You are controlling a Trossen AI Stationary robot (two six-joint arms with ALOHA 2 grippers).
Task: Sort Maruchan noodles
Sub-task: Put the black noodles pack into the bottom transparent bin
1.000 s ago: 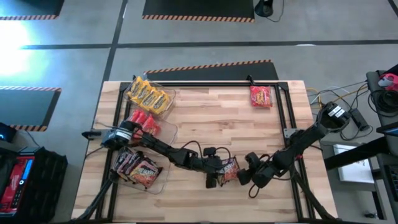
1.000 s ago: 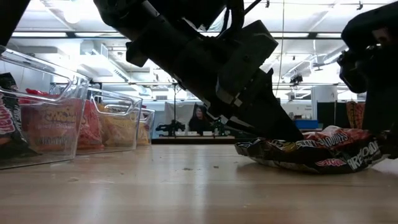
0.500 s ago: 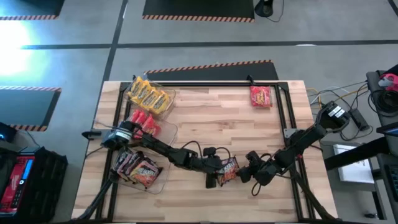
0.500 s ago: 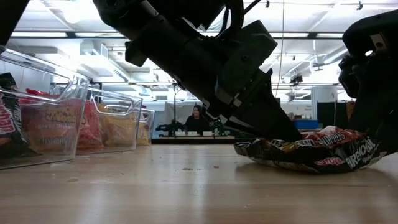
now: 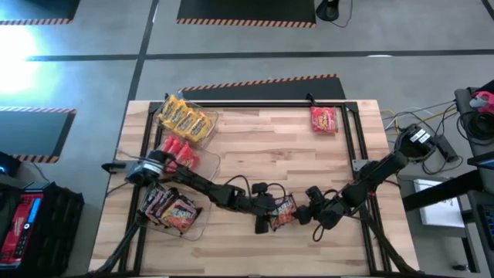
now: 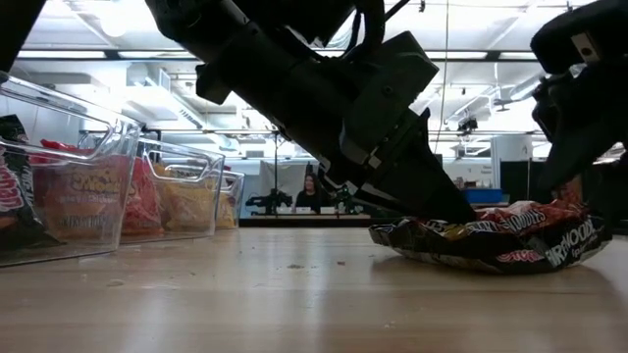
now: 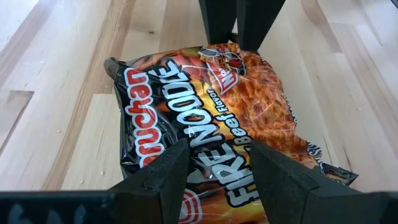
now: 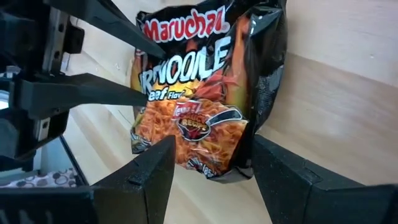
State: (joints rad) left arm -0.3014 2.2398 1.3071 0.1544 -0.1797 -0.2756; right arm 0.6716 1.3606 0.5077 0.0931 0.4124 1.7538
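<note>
high view, packet: the dark fire noodle packet lies flat on the wooden table, near its front edge, between my two arms.
high view, my left gripper: reaches in from the bin side and meets the packet's near end.
high view, my right gripper: straddles the packet's other end.
high view, destinations: three clear bins on my left; the dark packets' bin is nearest the front, the red packets' bin behind it, the yellow packets' bin at the back. a lone red packet waits at the far right corner.
low view, contact: my left fingers press down onto the crinkled packet, which still rests on the wood.
left wrist view, grip: my two fingers straddle the packet's end with film between them; i judge this not yet a pinch on the wrapper, partly closed.
right wrist view, grip: my fingers stand wide, the packet's end between them.
how to do it well: pinch the wrapper's seam, not the brittle block; lift straight up before swinging; keep the right arm clear of the path; carry it to the front bin with its dark fellows.
</note>
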